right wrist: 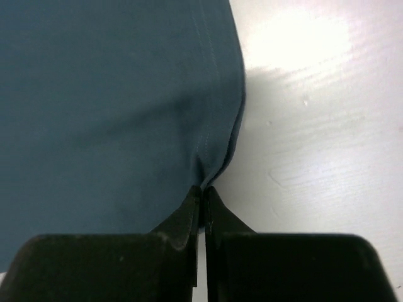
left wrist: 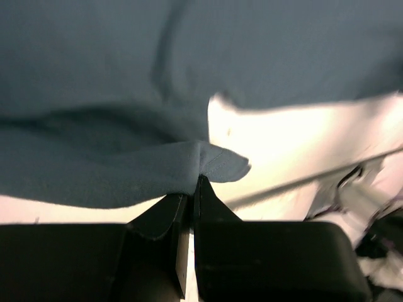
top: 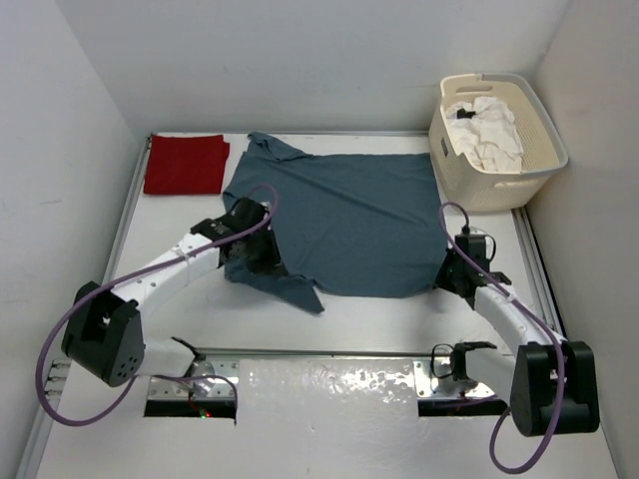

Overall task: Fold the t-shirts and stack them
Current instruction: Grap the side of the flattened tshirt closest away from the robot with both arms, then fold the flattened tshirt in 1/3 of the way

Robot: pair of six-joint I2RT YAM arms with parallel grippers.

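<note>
The slate blue-grey cloth t-shirt [top: 349,215] lies spread flat at mid-frame, its long axis running left to right, neck at left, hem at right. Both arms grip its lower edge. The left gripper [left wrist: 198,179] is clamped on cloth beside the lower-left sleeve, and the right gripper [right wrist: 203,189] is pinched onto the lower-right hem corner. All remaining cloth lies upward, so a fold would likely carry this edge toward the top.

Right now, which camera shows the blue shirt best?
The top camera: the blue shirt is seen nearly whole, spread on the table. Each wrist camera shows only a broad part of it, with an edge pinched between closed fingers.
</note>
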